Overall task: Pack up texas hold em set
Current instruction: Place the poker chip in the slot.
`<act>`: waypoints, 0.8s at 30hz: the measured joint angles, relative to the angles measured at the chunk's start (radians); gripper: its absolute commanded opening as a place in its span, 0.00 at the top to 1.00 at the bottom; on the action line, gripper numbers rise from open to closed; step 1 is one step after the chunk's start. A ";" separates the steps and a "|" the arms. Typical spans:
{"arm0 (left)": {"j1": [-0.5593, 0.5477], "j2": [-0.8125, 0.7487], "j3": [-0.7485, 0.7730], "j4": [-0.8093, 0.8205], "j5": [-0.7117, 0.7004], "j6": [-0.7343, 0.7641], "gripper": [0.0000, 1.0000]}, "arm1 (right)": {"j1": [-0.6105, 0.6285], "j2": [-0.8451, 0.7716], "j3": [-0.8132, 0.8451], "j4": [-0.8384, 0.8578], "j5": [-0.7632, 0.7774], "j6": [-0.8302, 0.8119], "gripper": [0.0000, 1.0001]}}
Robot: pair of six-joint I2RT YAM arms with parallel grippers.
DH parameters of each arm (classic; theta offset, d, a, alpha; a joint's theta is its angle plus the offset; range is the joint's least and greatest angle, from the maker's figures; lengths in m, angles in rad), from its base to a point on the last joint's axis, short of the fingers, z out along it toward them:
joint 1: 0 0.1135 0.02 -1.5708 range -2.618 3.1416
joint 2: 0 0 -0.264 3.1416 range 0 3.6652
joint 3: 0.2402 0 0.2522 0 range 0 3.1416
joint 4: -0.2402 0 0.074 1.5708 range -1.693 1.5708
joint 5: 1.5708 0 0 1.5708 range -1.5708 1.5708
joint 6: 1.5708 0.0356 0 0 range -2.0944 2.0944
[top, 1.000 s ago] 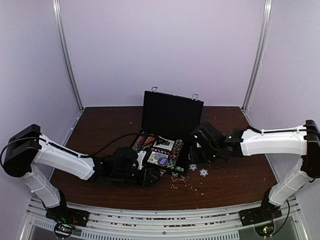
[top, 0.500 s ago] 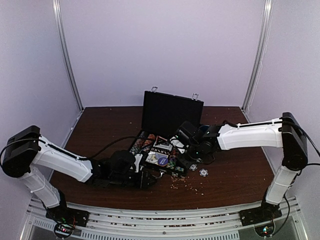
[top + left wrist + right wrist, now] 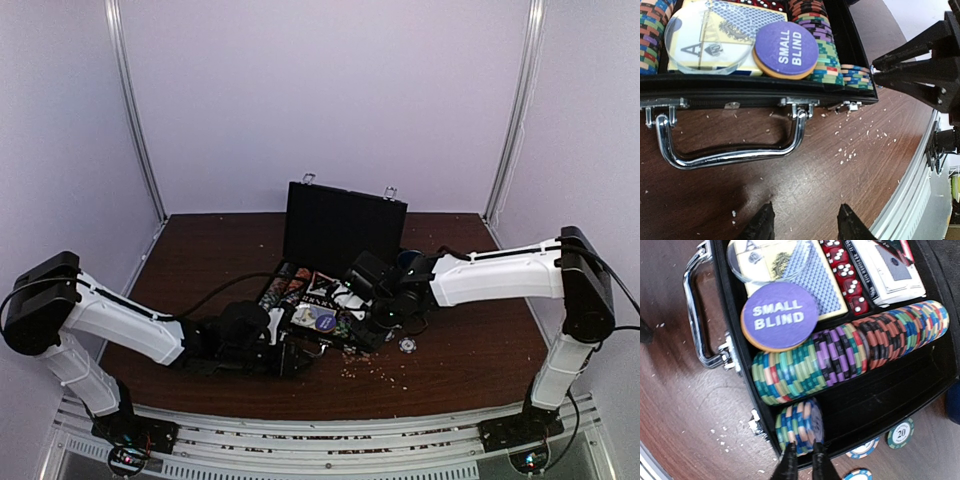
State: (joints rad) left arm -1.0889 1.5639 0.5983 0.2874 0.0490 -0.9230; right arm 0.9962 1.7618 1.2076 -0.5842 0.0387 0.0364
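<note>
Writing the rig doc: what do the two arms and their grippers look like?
The left arm and right arm have white shell links with black joints and bases. A black cable loops near the left wrist. The left gripper and right gripper are black, each with two tapered fingers.

The work surface is a dark brown wood-grain table [image 3: 200, 260]. Plain pale lilac walls enclose it: a back wall [image 3: 320, 100], a left wall [image 3: 50, 150] and a right wall [image 3: 590, 130]. A slanted metal post stands at each rear corner, left post [image 3: 135, 120] and right post [image 3: 515, 110]. Ribbed aluminium rails [image 3: 320, 440] run along the near edge. Pale crumbs [image 3: 375, 370] lie scattered on the front half of the tabletop. Lighting is even and diffuse, with a faint sheen on the wood.
</note>
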 measured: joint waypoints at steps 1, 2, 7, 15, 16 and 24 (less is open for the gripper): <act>0.000 0.000 -0.003 0.001 0.000 0.000 0.55 | 0.003 0.000 0.001 -0.006 -0.002 0.000 0.82; 0.000 0.000 -0.005 0.001 0.000 0.000 0.55 | 0.006 0.001 0.002 -0.009 -0.002 0.001 0.80; 0.000 0.000 -0.014 0.002 0.003 0.000 0.55 | 0.013 0.004 0.004 -0.018 -0.003 0.015 0.77; 0.000 -0.003 -0.017 0.002 0.002 0.000 0.54 | 0.008 -0.069 -0.041 0.035 0.048 0.124 0.60; 0.000 -0.003 -0.017 0.002 0.001 0.001 0.53 | 0.002 -0.098 -0.063 0.051 0.060 0.156 0.59; 0.000 -0.003 0.006 -0.027 -0.006 0.027 0.50 | -0.134 -0.196 -0.230 0.099 0.175 0.454 0.54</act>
State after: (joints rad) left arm -1.0889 1.5612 0.6044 0.2604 0.0429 -0.8963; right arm 0.8627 1.5658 0.9779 -0.4850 0.2138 0.4900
